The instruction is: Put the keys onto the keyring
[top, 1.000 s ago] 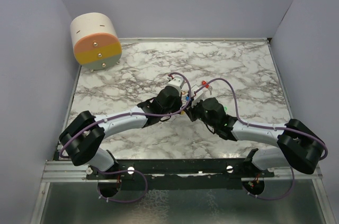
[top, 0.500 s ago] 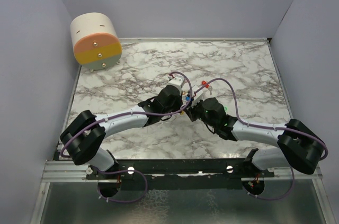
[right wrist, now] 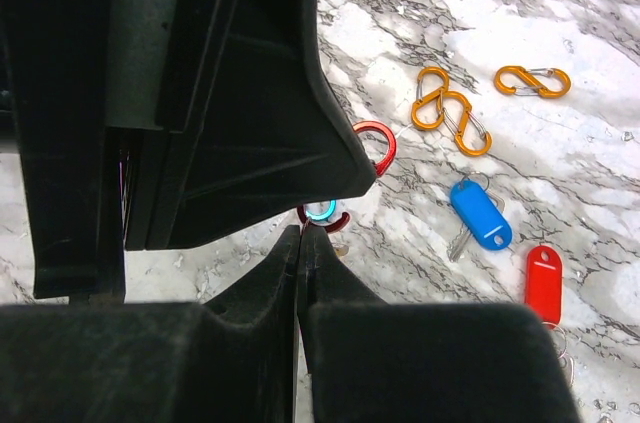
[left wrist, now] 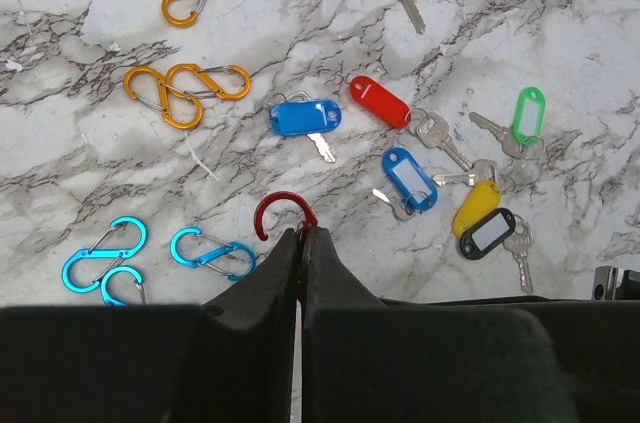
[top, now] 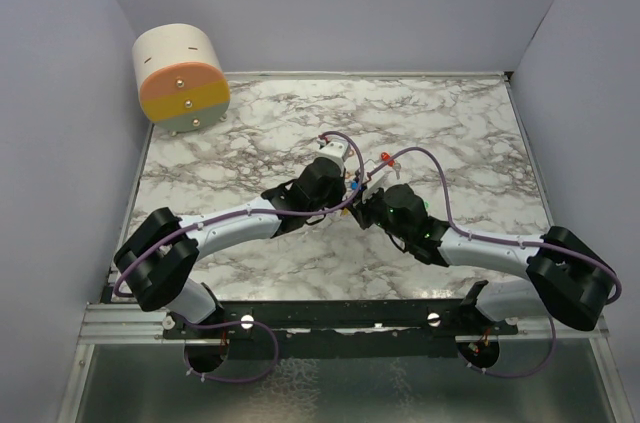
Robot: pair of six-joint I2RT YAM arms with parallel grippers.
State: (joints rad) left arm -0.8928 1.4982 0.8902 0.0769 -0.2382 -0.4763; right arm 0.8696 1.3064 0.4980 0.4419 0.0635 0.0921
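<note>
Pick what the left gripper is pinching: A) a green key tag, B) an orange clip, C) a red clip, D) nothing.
C: in the left wrist view the left gripper has its fingers closed on the red clip, whose curved end sticks out past the tips.

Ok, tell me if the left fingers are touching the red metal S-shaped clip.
Touching. The left wrist view shows the left fingers pinching one end of the red metal S-shaped clip.
</note>
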